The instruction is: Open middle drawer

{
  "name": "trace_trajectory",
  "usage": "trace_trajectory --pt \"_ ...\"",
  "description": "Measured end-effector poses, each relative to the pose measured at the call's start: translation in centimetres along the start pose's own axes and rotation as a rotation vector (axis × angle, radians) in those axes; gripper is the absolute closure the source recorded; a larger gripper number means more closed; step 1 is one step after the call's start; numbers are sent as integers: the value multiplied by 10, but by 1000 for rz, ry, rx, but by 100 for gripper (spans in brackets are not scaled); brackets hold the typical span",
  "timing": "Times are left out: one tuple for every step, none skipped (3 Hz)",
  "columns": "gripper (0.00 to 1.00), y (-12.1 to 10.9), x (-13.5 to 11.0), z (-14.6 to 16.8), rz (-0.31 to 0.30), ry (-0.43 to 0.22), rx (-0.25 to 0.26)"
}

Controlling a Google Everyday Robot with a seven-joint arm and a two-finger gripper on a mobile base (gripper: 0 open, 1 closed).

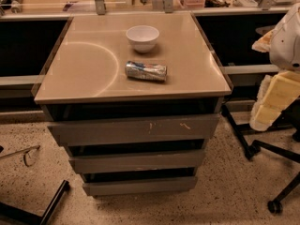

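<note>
The grey cabinet has three flat drawer fronts under a beige top. The middle drawer (pixel 137 162) is the plain mid-sized front between the taller scratched front (pixel 133 129) above and the smallest front (pixel 139 185) below. It looks shut, with a dark gap above it. My gripper (pixel 275 102) is the pale yellow and white part at the right edge, beside the cabinet's right side, higher than the top drawer and apart from all fronts.
A white bowl (pixel 142 37) and a crushed can (pixel 146 71) lie on the cabinet top (pixel 84 64). A black chair base with wheels (pixel 262 149) stands on the speckled floor at the right. A black bar (pixel 51 203) lies at the lower left. A counter runs behind.
</note>
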State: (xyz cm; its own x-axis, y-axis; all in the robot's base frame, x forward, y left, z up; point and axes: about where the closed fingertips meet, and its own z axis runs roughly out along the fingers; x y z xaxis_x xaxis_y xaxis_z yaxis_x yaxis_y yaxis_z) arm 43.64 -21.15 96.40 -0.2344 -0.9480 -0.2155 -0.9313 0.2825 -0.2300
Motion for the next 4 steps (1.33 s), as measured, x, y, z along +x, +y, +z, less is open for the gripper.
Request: trace_trajectory --pt "0 26 -8 33 62 -36 -36" --pt "0 69 -10 93 105 -27 -142" --pt "0 82 -4 106 106 -5 -173" --pt "0 82 -4 106 106 -5 -173"
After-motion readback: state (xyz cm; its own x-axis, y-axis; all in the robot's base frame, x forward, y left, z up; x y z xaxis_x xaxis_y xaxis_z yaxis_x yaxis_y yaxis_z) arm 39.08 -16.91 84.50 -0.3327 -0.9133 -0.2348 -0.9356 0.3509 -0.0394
